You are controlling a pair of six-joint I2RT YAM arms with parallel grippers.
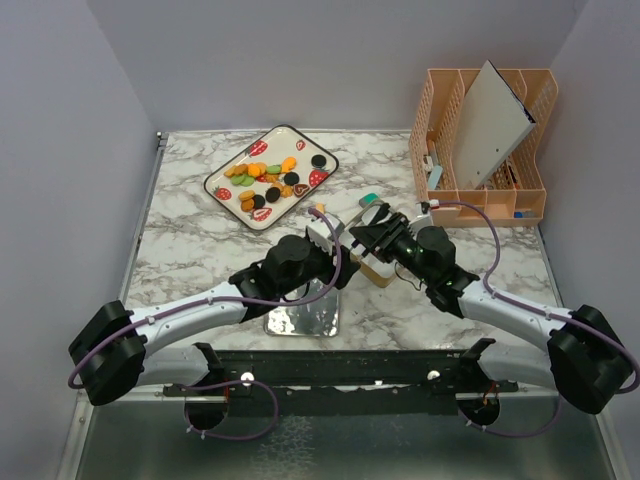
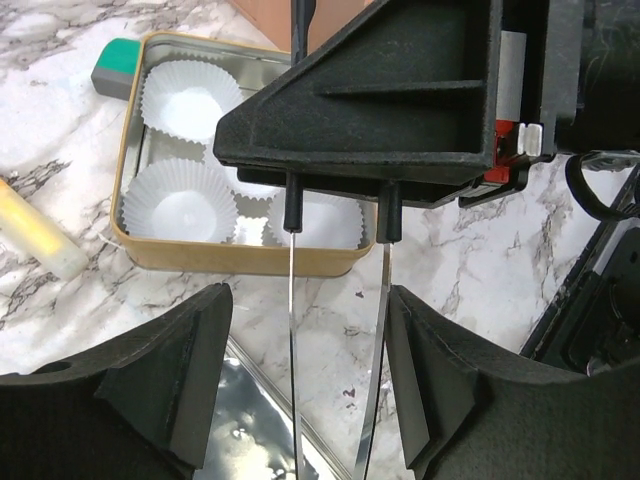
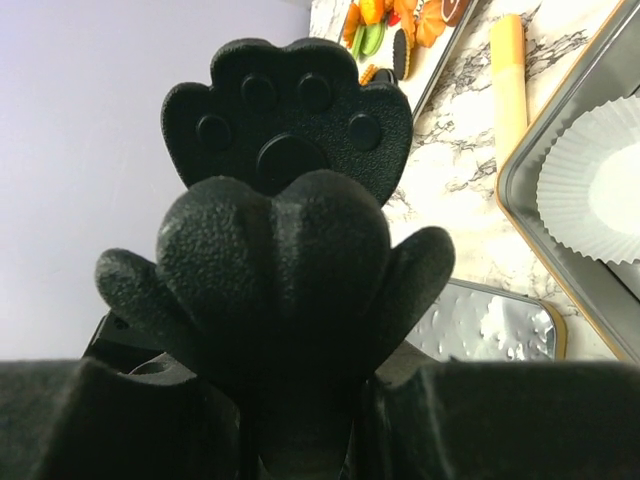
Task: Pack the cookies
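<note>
Cookies (image 1: 268, 180) piled on tray (image 1: 222, 180) at far left of counter (image 1: 190, 262), left gripper (image 2: 308, 330) jaws spread astride two thin metal strips (image 2: 294, 340) by a tin (image 2: 240, 258), right gripper (image 3: 285, 150) jaws close together, grip unclear.

The tool (image 3: 285, 165) fills the middle: two black paw-shaped pads (image 3: 290, 110), one behind the other, with the gap between them hidden. Right of the tool, a tin (image 3: 560, 270) holds a white paper cup (image 3: 590, 190). Below and right of the tool, a shiny lid (image 3: 490, 325) lies on the marble bench (image 3: 450, 150). Above and right, a pale yellow stick (image 3: 510, 70) lies near the tin, with orange, green and black cookies (image 3: 385, 25) past it. Left of the tool stands a lilac wall (image 3: 80, 130).
</note>
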